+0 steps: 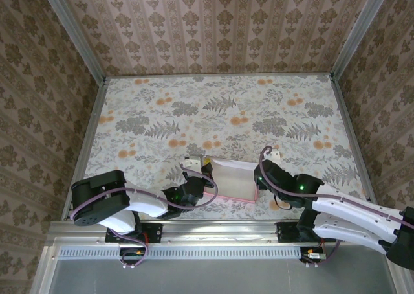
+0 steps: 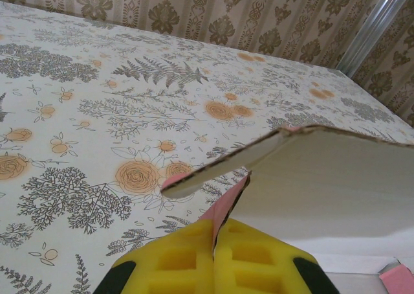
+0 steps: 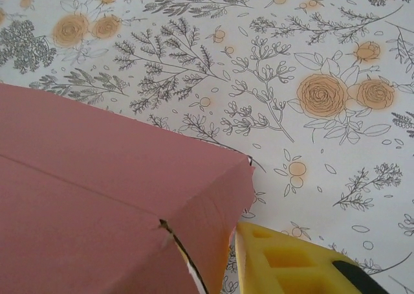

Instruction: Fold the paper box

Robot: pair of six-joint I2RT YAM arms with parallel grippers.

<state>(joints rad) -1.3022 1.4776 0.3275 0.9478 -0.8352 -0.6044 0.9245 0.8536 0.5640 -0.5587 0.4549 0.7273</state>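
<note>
The paper box [image 1: 231,179] lies near the table's front edge between both arms, pink outside and whitish inside. My left gripper [image 1: 197,188] is at its left end. In the left wrist view the yellow pads [image 2: 187,258] are pressed together on a pink flap, and the box's whitish wall [image 2: 323,184] rises to the right. My right gripper [image 1: 262,176] is at the box's right end. In the right wrist view the pink outer face [image 3: 97,197] covers the left half. One yellow finger pad [image 3: 284,261] sits just right of the corner wall. The other finger is hidden behind the box.
The floral tablecloth [image 1: 220,113] stretches away behind the box. Metal rails [image 1: 87,138] border the table on the left and right, with wallpapered walls [image 1: 213,22] around it. A grey ledge [image 1: 213,252] runs along the front by the arm bases.
</note>
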